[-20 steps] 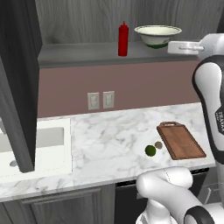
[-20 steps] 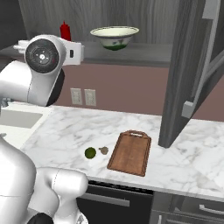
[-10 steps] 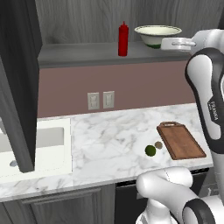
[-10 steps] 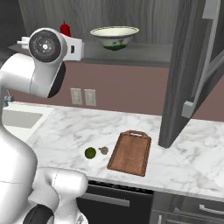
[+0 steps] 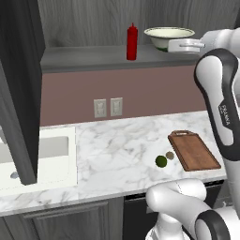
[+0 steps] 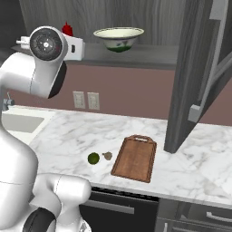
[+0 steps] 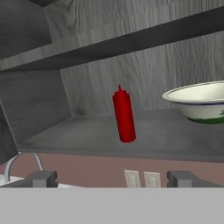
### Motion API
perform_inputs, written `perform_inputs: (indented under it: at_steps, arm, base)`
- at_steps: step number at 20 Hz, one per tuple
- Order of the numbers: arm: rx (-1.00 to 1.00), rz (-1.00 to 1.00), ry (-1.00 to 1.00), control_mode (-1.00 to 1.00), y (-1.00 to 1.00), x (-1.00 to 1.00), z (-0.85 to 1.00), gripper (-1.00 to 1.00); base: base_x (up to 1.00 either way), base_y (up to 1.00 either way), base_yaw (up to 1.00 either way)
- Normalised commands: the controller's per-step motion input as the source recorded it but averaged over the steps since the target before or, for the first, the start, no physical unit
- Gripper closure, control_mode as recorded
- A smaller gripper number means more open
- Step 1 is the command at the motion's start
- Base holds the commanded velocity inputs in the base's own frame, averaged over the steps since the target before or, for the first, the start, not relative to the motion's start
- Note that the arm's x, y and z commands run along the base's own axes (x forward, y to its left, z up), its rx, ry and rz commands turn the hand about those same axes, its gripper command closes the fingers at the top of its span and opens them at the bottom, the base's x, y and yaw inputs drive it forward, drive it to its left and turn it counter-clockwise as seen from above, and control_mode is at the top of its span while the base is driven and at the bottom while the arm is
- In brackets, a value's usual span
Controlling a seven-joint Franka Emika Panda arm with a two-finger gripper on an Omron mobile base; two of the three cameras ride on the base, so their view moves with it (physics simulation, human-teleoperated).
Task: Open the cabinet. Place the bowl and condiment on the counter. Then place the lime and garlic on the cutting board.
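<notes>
The open cabinet holds a red condiment upright on its shelf beside the empty bowl. The gripper, jaws wide apart and empty, faces both.

Mauve backsplash wall w/ twin outlets, white sink at left, dark lower cabinets

Bowl, condiment on cabinet shelf
</notes>
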Motion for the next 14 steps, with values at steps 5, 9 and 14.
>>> perform_inputs:
  at_steps: [5,9,14]
  arm:
    - [0.0,0.0,0.02,-1.0,0.06,0.02,0.02,-1.0]
    - [0.0,0.0,0.11,-1.0,0.03,0.11,0.07,-1.0]
    - [0.0,0.0,0.09,-1.0,0.09,0.22,0.0,-1.0]
  base:
    - [0.0,0.0,0.0]
    - [0.0,0.0,0.0]
    - [0.0,0.0,0.0]
